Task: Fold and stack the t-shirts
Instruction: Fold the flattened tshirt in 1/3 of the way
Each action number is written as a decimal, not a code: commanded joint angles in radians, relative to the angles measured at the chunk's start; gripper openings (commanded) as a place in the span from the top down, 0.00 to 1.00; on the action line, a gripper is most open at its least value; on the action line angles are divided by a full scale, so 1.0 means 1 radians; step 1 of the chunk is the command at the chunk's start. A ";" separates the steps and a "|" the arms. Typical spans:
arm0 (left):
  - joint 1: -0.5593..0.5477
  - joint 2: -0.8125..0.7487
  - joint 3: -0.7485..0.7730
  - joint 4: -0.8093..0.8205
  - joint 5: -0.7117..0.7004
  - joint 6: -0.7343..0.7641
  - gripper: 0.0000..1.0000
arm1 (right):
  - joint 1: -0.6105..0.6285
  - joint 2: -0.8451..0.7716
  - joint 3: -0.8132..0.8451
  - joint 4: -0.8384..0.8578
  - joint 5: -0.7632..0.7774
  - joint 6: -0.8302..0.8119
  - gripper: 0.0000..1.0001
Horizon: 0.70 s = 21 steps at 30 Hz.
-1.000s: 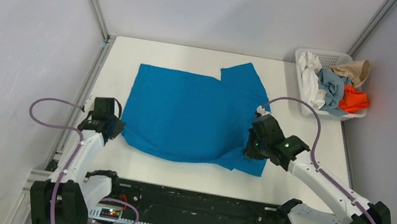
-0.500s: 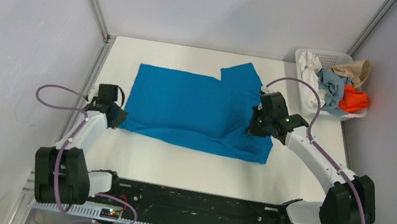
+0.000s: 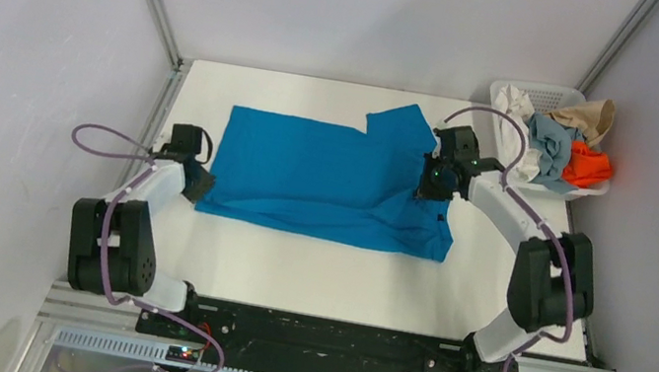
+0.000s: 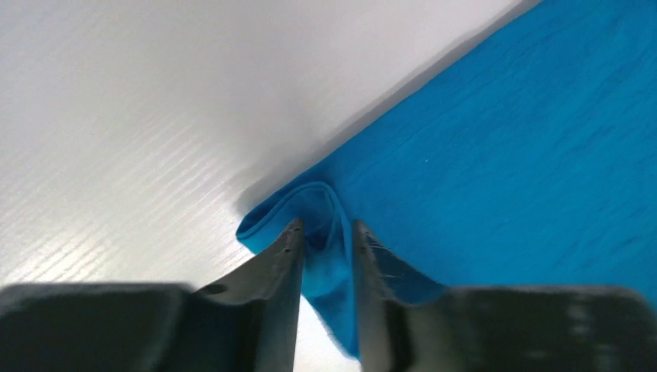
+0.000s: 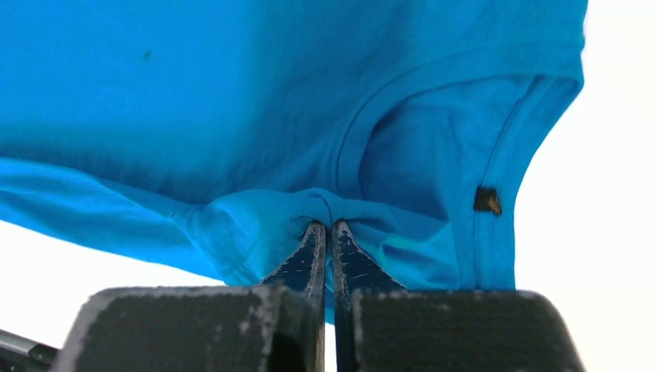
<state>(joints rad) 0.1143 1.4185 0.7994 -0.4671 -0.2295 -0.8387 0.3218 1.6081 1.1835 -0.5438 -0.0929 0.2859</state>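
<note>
The large cerulean blue t-shirt (image 3: 326, 181) lies spread on the white table (image 3: 321, 275), its near part folded back over itself. My left gripper (image 3: 202, 184) sits at the shirt's left near corner. In the left wrist view its jaws (image 4: 327, 232) stand slightly apart, and a loose fold of the blue cloth (image 4: 496, 155) lies between them. My right gripper (image 3: 428, 184) is at the shirt's right side near the collar. It is shut (image 5: 327, 226) on a pinch of the blue cloth (image 5: 232, 93) just below the neckline.
A white lattice basket (image 3: 560, 91) stands at the back right corner. It holds white (image 3: 517, 111), grey-blue (image 3: 552, 141), tan (image 3: 588, 115) and orange (image 3: 588, 165) t-shirts. Grey walls and metal posts enclose the table. Purple cables loop from both arms.
Both grippers moved away from the near edge, carrying the shirt's near hem back over the body. The left jaws, shut before, have parted.
</note>
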 commanded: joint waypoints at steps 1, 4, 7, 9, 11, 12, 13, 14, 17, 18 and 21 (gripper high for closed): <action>0.005 0.029 0.067 0.024 -0.042 -0.001 0.46 | -0.031 0.110 0.141 0.039 -0.036 -0.077 0.99; 0.005 -0.007 0.103 0.022 -0.046 -0.004 0.07 | -0.047 0.241 0.321 -0.028 -0.008 -0.079 0.90; 0.005 -0.045 0.175 0.018 -0.017 0.009 0.01 | -0.052 0.330 0.458 -0.125 0.077 -0.052 0.55; 0.005 -0.084 0.190 0.019 0.018 0.010 0.00 | -0.047 0.314 0.481 -0.133 0.134 -0.025 0.31; 0.002 -0.129 0.180 0.017 0.020 0.015 0.00 | -0.032 0.250 0.432 -0.108 0.181 0.006 0.08; 0.002 -0.158 0.159 0.016 0.022 0.016 0.00 | -0.020 0.224 0.372 -0.096 0.191 0.019 0.04; 0.002 -0.173 0.146 0.016 0.027 0.022 0.00 | -0.007 0.168 0.340 -0.075 0.188 0.030 0.01; -0.001 -0.200 0.122 0.018 0.048 0.025 0.00 | 0.000 0.143 0.274 -0.064 0.173 0.040 0.01; -0.029 -0.227 0.084 0.021 0.085 0.054 0.00 | 0.033 0.033 0.155 -0.008 0.092 0.075 0.01; -0.059 -0.227 0.075 0.026 0.093 0.061 0.00 | 0.040 0.018 0.105 0.004 0.047 0.082 0.01; -0.139 -0.182 0.080 0.038 0.119 0.112 0.00 | 0.086 0.001 0.031 0.073 -0.020 0.119 0.01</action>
<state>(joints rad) 0.0597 1.1988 0.8864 -0.4435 -0.1741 -0.8036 0.3618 1.6459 1.2808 -0.5705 -0.0113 0.3412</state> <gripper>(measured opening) 0.995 0.993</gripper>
